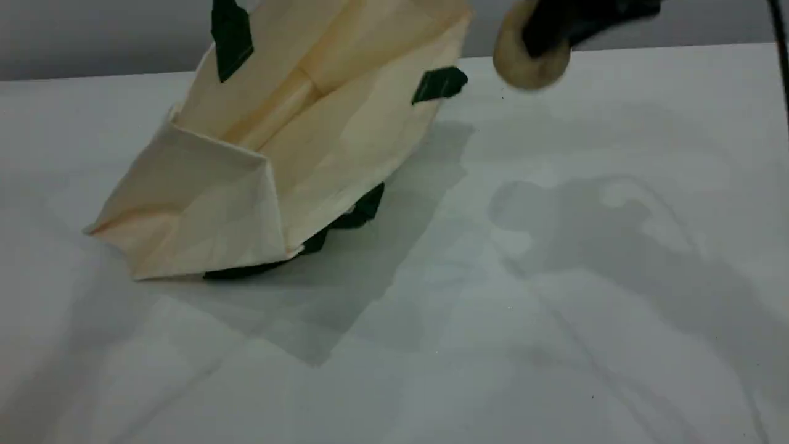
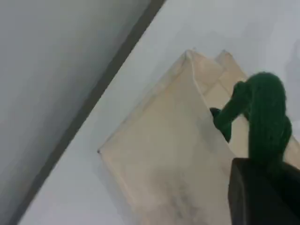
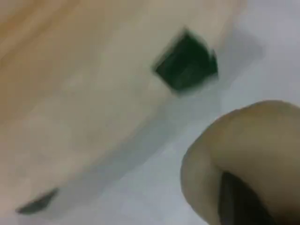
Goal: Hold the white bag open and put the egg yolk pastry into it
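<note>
A grey wall (image 1: 92, 37) is seen behind a white worktop (image 1: 555, 277). In the scene view, the white bag (image 1: 320, 142) is found lying at the left. Its folded bottom is turned to the near left, and its open mouth is tilted up toward the far right, where it is cut off by the top edge. At the upper right, the egg yolk pastry (image 1: 521, 71) is clenched off the worktop in the right claw (image 1: 545, 37), which is mostly cropped.

In the left wrist view, a green rope handle (image 2: 265, 117) of the bag is grasped by the left claw (image 2: 265, 192).

The right wrist view is blurred. The pastry is shown just beside the bag, apart from it.
</note>
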